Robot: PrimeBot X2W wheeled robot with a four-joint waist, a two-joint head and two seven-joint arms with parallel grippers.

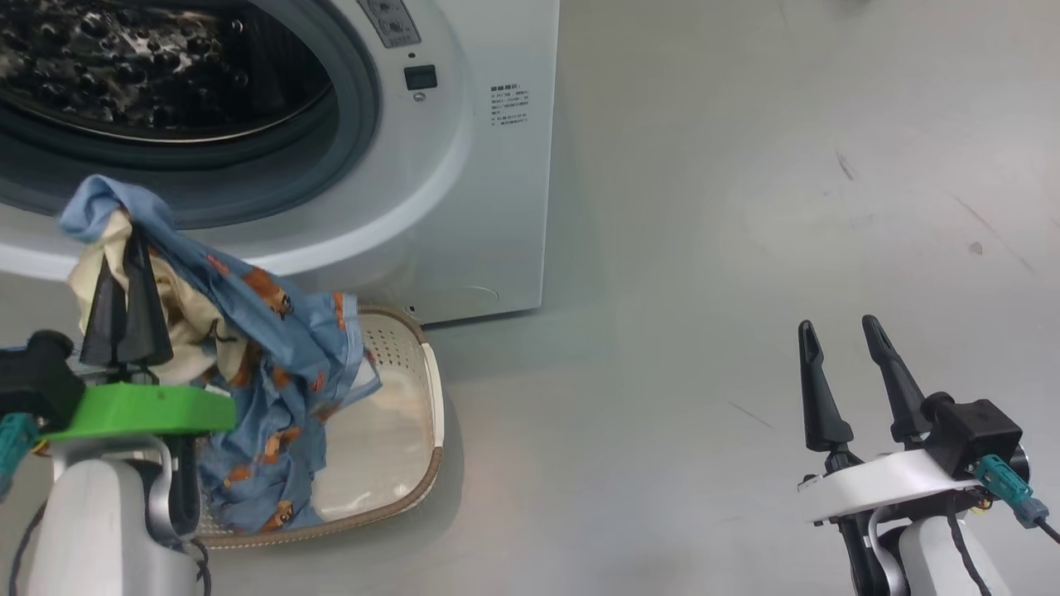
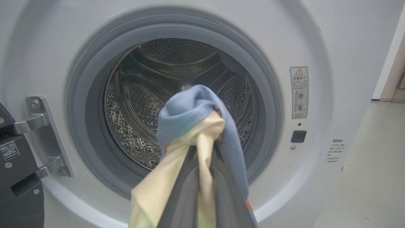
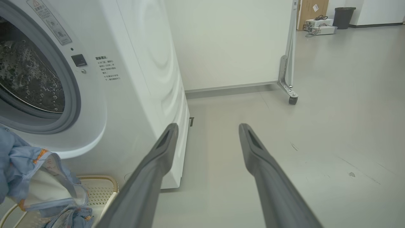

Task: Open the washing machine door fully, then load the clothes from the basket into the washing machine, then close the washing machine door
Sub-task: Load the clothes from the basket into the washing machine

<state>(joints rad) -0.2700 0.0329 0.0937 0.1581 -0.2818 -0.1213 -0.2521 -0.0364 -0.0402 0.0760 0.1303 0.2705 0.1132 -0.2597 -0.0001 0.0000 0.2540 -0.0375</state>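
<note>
Far left: door is swung open on its hinge, just beside the opening, so the left side is tight.

Left gripper is clamped on the clothes, blue and cream pinched together, held up in front of the washer mouth. The long blue tail hangs down over the basket; can't tell if it touches the bottom.

Risks as I see them:
- the tail snags the basket rim and drags the basket
- the tail drapes over the lower gasket lip, stays half out and fouls the door closing
- the cream piece is held only by a fold and could slip out

Room: the drum mouth is wide and dead ahead of the fingers. The lower lip is the edge to clear.

Right gripper has its fingers apart, holding nothing, well clear over bare floor.
</note>
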